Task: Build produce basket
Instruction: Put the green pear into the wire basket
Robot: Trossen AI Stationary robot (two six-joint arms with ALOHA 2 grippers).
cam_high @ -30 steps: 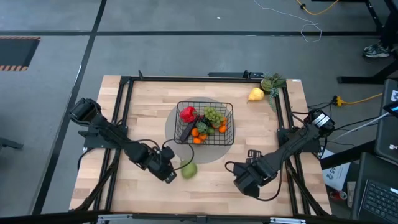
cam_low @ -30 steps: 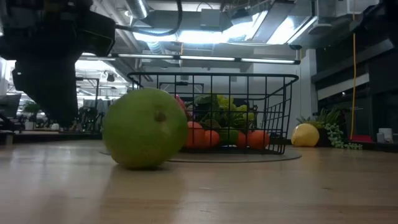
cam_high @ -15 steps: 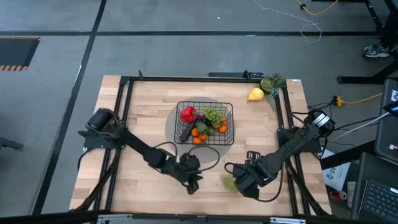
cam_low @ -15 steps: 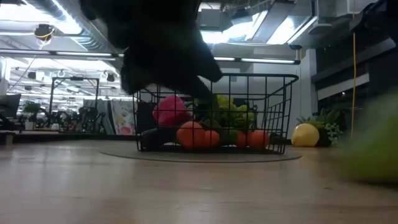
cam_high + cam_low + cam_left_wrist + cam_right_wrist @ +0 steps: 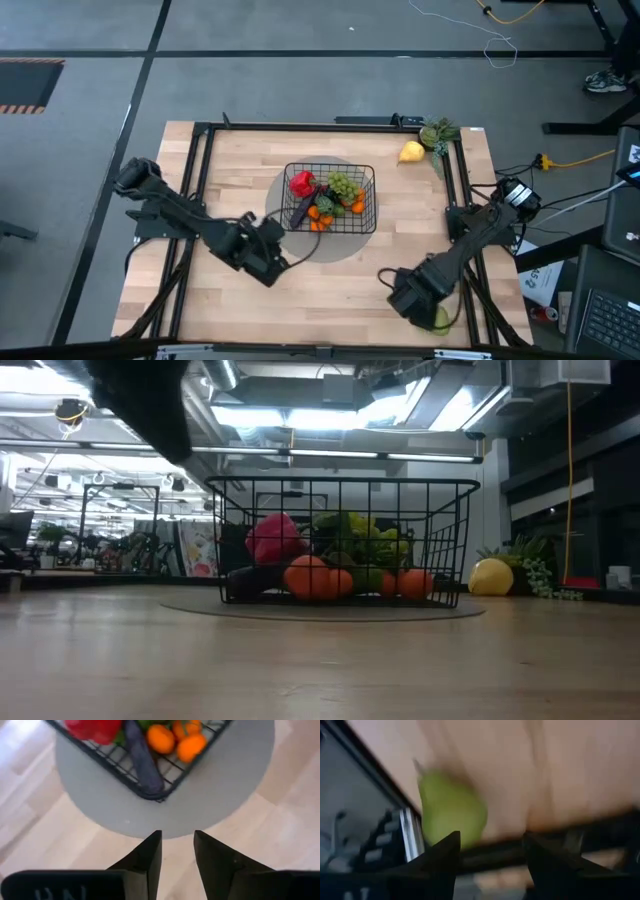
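The black wire basket [image 5: 331, 167] stands on a round grey mat [image 5: 350, 243] at the table's middle. It holds a red pepper [image 5: 301, 183], an eggplant [image 5: 142, 765], oranges [image 5: 190, 747] and green grapes [image 5: 343, 184]. My left gripper [image 5: 275, 245] is open and empty at the mat's near left edge, pointing at the basket [image 5: 107, 762]. A green pear [image 5: 441, 320] lies at the table's near right corner by the frame rail. My right gripper [image 5: 428, 308] is open just behind the green pear. A yellow pear [image 5: 411, 152] lies on the table at the far right.
A bunch of green leaves and grapes [image 5: 438, 133] lies at the far right corner beside the pear [image 5: 491, 576]. A black frame rail [image 5: 200, 200] runs round the table. Bare wood lies along the near side between the two arms.
My left gripper swung toward the table's right and has drawn back to the mat's near left edge. The green pear, which lay beside it, has rolled along the table to the near right corner. My right gripper has moved toward the near right corner after it.
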